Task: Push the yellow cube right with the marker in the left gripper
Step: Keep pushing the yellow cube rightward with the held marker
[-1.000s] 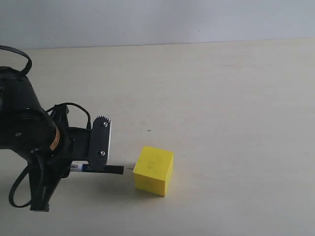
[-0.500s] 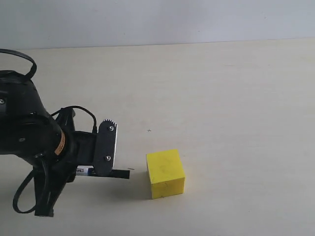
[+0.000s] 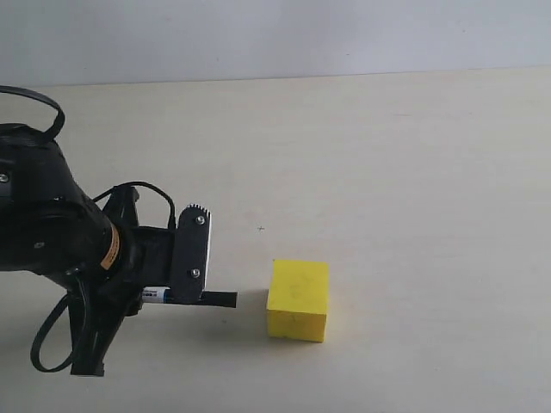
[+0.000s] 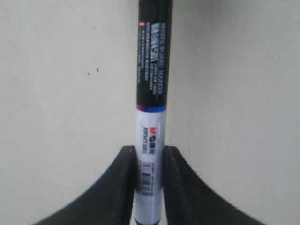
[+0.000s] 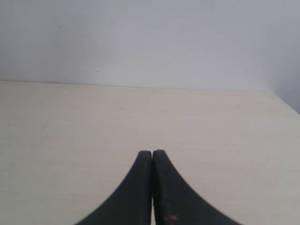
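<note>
Your black left gripper (image 4: 149, 161) is clamped on the slim black-and-white marker (image 3: 219, 298). Its tip points right, just beside the bright yellow foam cube (image 3: 298, 299), near-centre on the pale table (image 3: 405, 172). I judge the push is in hand: next, drive straight right, with the tip centred on the face.

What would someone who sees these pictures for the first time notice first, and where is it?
The bright yellow cube stands out at once: it is the only coloured thing on the pale table, low and near the middle of the exterior view. To its left, the bulky black left gripper is shut on a marker, which lies level and points at the cube, its tip not touching it.
</note>
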`<control>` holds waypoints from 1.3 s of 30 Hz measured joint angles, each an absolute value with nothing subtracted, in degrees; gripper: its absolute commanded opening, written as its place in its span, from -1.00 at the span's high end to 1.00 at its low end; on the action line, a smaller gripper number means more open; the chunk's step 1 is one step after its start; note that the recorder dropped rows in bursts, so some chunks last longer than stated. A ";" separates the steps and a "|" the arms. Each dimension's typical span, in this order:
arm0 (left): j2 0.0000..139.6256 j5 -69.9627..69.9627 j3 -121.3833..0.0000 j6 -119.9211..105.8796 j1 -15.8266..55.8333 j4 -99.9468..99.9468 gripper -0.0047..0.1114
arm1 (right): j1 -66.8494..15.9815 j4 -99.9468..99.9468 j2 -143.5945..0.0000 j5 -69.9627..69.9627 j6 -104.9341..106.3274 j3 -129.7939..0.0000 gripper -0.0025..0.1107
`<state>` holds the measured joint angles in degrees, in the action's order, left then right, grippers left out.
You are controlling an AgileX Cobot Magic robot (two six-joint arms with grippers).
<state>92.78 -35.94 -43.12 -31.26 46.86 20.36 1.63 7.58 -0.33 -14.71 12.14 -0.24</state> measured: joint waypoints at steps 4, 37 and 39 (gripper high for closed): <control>92.78 -33.97 -43.12 -31.26 47.22 18.55 0.92 | 1.63 7.58 -0.33 -14.71 12.14 -0.24 0.96; 92.78 -39.91 -43.12 -33.00 33.94 19.49 0.92 | 1.63 7.58 -0.33 -14.71 12.14 -0.24 0.96; 92.78 -39.91 -43.12 -33.16 32.58 19.49 0.92 | 1.63 7.58 -0.33 -14.71 12.14 -0.24 0.96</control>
<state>92.78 -39.91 -43.12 -33.16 32.58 19.49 1.63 7.58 -0.33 -14.71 12.14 -0.24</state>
